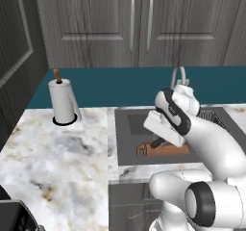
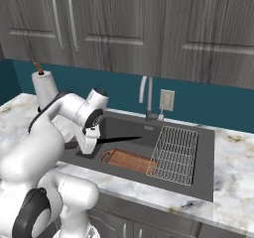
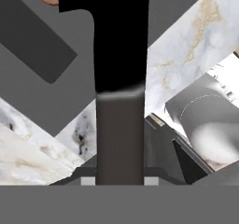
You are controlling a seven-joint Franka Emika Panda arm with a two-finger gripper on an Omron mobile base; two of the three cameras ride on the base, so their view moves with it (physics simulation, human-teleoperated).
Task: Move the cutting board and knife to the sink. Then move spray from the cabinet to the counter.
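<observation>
We see the counter (image 1: 62, 148) spreading wide at 9 o'clock of the sink (image 2: 198, 182), bare marble up to its front edge. The wire rack (image 2: 174, 152) fills the basin's 3 o'clock side, the faucet (image 2: 149, 95) stands at 12. The cutting board (image 2: 130, 160) lies on the basin floor. The paper towel roll (image 1: 62, 101) stands near the sink's 10 o'clock corner. The tool (image 2: 94, 142) is clenched on the knife (image 2: 119, 140), blade level above the board.
</observation>
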